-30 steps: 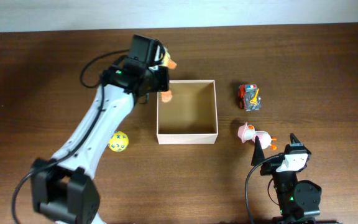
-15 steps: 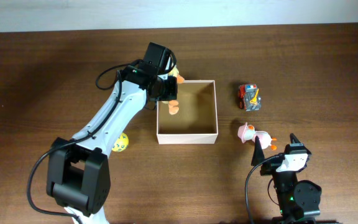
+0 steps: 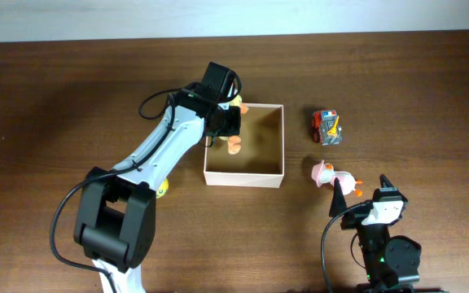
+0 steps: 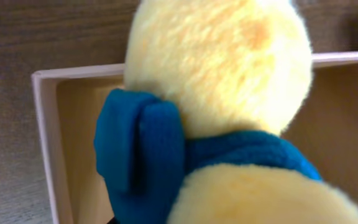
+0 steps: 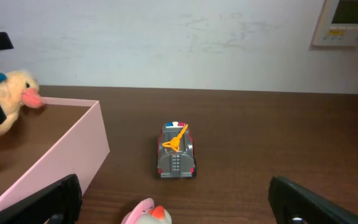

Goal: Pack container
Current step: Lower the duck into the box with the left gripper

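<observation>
The container (image 3: 245, 176) is a square white box with a tan inside, in the middle of the table. My left gripper (image 3: 225, 122) is shut on a yellow plush duck (image 3: 235, 143) with a blue scarf and orange feet, and holds it over the container's far-left corner. In the left wrist view the duck (image 4: 216, 74) fills the frame above the container's rim (image 4: 41, 124). The right wrist view shows the duck (image 5: 8, 99) over the container (image 5: 61, 158). My right gripper (image 3: 383, 194) is open and empty near the front edge, also seen in its wrist view (image 5: 173, 186).
A small red and grey toy car (image 3: 326, 127) lies right of the container; it also shows in the right wrist view (image 5: 176, 151). A small duck toy with a pink hat (image 3: 332, 176) lies in front of it. A yellow ball (image 3: 162, 190) peeks out from under my left arm.
My left arm has swung right with the plush duck, from outside the container's left wall to over its far-left corner. The right arm has not moved.
</observation>
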{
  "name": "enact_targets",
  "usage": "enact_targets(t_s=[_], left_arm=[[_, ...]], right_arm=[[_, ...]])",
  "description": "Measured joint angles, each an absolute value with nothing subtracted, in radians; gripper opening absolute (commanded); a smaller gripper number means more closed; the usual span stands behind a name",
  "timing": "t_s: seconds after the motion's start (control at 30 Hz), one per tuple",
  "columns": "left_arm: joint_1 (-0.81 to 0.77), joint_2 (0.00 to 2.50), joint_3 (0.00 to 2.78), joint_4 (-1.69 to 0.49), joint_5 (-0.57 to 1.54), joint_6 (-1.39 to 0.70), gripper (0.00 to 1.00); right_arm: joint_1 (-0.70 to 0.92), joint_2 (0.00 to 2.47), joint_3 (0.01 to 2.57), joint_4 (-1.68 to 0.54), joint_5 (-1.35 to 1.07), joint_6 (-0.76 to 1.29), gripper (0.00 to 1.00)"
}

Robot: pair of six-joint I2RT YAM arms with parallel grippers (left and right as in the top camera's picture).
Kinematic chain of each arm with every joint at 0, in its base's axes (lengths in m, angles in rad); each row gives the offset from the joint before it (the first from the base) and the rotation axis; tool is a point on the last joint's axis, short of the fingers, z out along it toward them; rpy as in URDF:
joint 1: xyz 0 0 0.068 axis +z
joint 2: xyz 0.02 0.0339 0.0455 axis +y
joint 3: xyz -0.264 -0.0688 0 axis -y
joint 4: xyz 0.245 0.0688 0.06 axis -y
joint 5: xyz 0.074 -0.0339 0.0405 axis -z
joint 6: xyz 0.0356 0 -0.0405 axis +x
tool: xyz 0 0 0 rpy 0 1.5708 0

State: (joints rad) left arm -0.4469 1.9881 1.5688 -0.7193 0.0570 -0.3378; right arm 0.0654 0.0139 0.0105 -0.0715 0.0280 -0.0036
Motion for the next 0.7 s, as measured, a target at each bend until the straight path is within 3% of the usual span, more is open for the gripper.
enact_targets(t_s=[0.7], left_arm=[[-0.448,1.988,1.610,-0.805,0.004,-0.338,0.02]], right_arm=[[0.065,0.014,0.010,-0.072,0.028,-0.004,0.99]])
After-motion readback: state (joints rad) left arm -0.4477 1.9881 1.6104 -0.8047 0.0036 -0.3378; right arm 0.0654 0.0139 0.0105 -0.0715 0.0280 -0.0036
